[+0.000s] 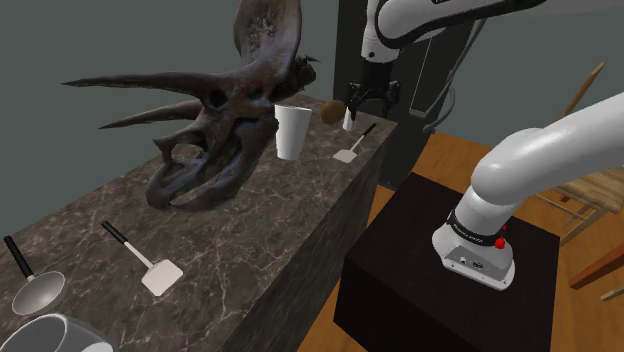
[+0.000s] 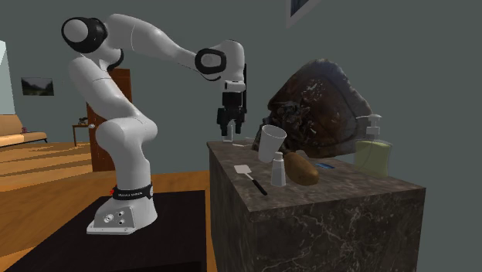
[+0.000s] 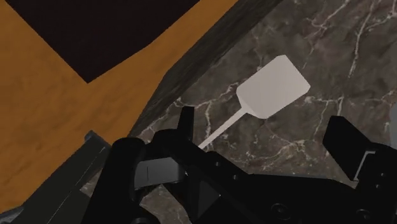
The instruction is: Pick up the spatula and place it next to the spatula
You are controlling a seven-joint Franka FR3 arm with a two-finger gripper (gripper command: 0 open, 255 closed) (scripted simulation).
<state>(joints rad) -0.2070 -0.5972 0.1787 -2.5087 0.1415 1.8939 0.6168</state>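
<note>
Dark marble counter [image 1: 250, 230] with a horned skull [image 1: 215, 110] at upper left of the shoulder view. Black gripper [image 1: 372, 98] hovers with fingers spread wide and empty over the far spatula [image 1: 350, 150], which lies flat at upper centre by a white cup [image 1: 292, 130]. At lower left lies the second spatula [image 1: 152, 266]. Best to centre over the thin handle, which seems nearer one finger, descend straight, then close

The far spatula [image 1: 346, 155], white-bladed and dark-handled, lies flat on the worktop [image 1: 250, 232]; the near spatula [image 1: 158, 276], alike, lies well apart.
</note>
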